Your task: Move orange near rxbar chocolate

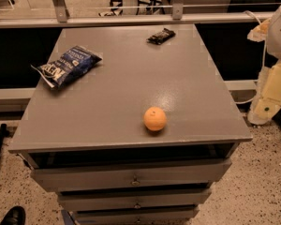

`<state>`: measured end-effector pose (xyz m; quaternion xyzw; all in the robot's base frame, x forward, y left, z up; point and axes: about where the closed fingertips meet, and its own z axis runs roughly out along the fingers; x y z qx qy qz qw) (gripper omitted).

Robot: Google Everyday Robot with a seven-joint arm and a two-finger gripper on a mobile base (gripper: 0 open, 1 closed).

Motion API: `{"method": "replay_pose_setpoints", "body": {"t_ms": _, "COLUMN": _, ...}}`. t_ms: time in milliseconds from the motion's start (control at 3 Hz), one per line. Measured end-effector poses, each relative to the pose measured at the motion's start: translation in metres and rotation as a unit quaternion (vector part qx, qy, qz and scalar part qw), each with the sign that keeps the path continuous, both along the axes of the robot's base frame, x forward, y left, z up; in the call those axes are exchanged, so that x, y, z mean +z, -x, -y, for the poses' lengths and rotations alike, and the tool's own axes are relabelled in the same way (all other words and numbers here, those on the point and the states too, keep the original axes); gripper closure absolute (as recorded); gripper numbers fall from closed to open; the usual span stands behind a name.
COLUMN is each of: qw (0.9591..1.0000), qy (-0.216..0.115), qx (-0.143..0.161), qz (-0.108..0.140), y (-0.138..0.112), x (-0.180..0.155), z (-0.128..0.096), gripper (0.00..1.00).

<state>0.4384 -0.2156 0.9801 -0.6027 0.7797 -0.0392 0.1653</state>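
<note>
Nearest are the drawers [131, 175] under the grey table [107, 130]. Just beyond its near edge, a little right of centre, sits the orange [155, 118], alone on bare surface. It looks firm and fairly light, with dimpled skin that should give some grip, but it is round, so it will likely roll if nudged from one side or squeezed off-centre. The safest hold seems to be across its widest part, coming down from above with the jaws on opposite sides. To the right, off the table and well apart from the fruit, hangs the pale arm with the gripper [271, 95]. It is fully open, and nothing can be seen in it. Farther back on the left lies a crinkled blue chip bag [65, 65]. At the far edge, right of centre, lies the rxbar chocolate [161, 35], flat and dark, with free space on its near side for the orange.
</note>
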Motion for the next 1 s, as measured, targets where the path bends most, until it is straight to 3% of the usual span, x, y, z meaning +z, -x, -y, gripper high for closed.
{"method": "replay_pose_setpoints", "body": {"t_ms": 667, "qw": 0.9999, "qy": -0.017, "qx": -0.001, "qz": 0.001, "y": -0.001, "x": -0.006, "z": -0.003, "gripper": 0.0}}
{"method": "replay_pose_setpoints", "body": {"t_ms": 1000, "qw": 0.9981, "qy": -0.061, "qx": 0.003, "qz": -0.009, "y": -0.003, "x": -0.03, "z": -0.014, "gripper": 0.0}}
